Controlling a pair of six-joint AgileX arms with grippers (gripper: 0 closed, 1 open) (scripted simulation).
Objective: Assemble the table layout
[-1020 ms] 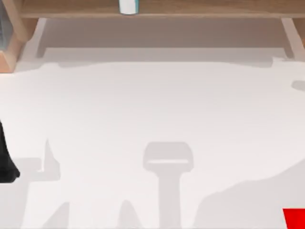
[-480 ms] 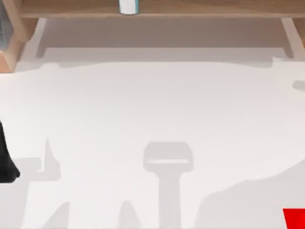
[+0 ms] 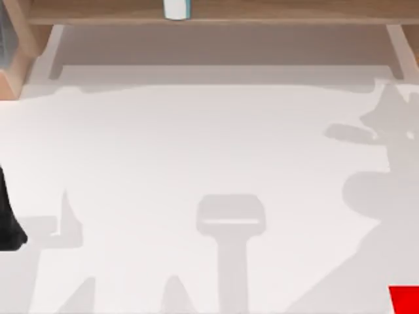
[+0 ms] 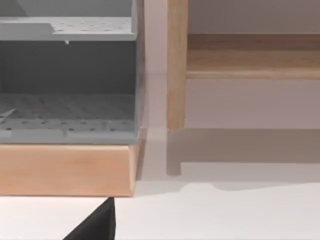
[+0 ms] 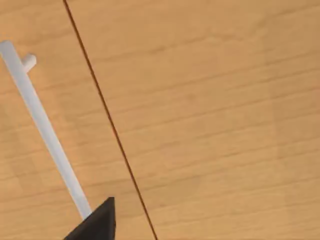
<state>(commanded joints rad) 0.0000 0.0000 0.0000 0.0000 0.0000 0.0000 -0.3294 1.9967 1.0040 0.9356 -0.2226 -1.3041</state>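
White table (image 3: 196, 144) spreads below the wooden shelf frame (image 3: 262, 12); left arm (image 3: 8, 219) sits at the table's left edge; neither claw's opening can be told.

A light wooden shelf frame (image 3: 216, 13) lines the far edge, casting shadows.

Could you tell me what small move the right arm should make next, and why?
Probably ease the right end effector toward the white handle: its wrist camera faces a wooden panel with that bar close by, not yet grasped. The left arm sits at the table's left edge.
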